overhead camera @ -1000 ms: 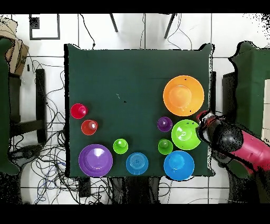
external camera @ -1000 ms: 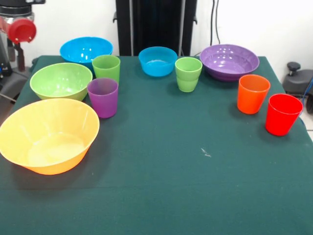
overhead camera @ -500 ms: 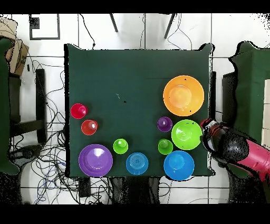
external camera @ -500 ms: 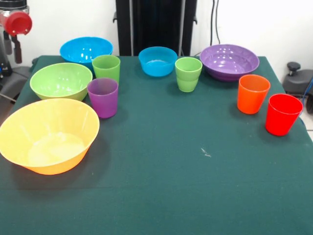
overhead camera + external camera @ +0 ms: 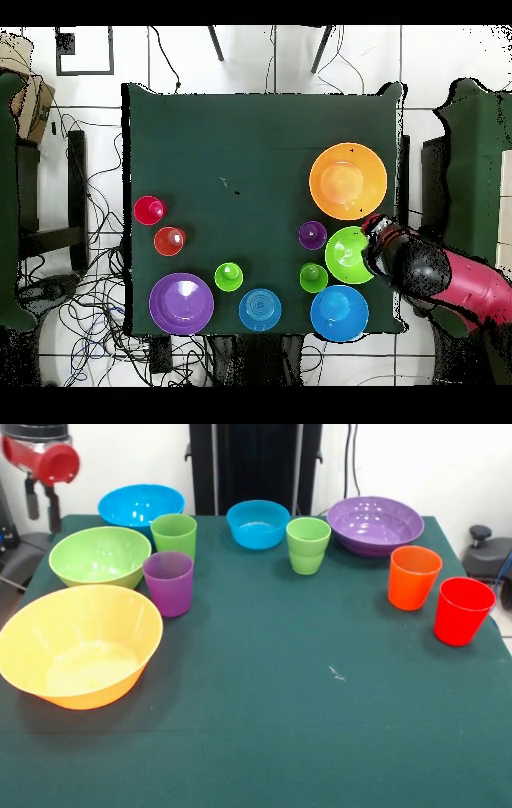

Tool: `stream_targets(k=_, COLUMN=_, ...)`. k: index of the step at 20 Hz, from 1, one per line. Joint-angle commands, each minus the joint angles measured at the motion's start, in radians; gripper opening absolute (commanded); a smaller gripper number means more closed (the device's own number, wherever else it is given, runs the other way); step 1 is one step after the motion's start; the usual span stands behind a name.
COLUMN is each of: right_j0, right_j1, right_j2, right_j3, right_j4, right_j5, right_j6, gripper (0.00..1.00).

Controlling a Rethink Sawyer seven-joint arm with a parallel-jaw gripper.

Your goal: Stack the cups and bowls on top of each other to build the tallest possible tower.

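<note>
All pieces stand apart on the green table (image 5: 320, 744); no tower stands. The big orange bowl (image 5: 80, 644) (image 5: 347, 180) is near the front left. Behind it are the lime green bowl (image 5: 100, 554) (image 5: 343, 255), purple cup (image 5: 168, 582) (image 5: 312, 235), a green cup (image 5: 174, 534) (image 5: 313, 277) and the large blue bowl (image 5: 141, 504) (image 5: 339, 313). The smaller blue bowl (image 5: 258, 523), second green cup (image 5: 308, 544), purple bowl (image 5: 375, 523), orange cup (image 5: 414, 576) and red cup (image 5: 462, 610) lie to the right. My gripper (image 5: 43, 508) hangs open and empty above the table's far left corner, beside the green bowl.
The red and black arm (image 5: 430, 275) reaches in from the table's side and covers the green bowl's outer rim in the overhead view. Cables (image 5: 90, 300) lie on the floor round the table. A small white speck (image 5: 336, 674) lies on the cloth.
The arm drew back a little off the table's side, then swung back inward; its gripper now hangs closer to the green bowl. No cup or bowl has moved.
</note>
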Motion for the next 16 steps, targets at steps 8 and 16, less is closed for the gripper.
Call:
stream_targets(k=8, right_j0=0.334, right_j1=0.014, right_j2=0.017, right_j3=-0.056, right_j4=-0.022, right_j5=0.062, right_j6=0.048, gripper=1.0)
stream_targets(k=16, right_j0=0.542, right_j1=0.076, right_j2=-0.076, right_j3=-0.179, right_j4=0.054, right_j5=0.083, right_j6=0.178, gripper=1.0)
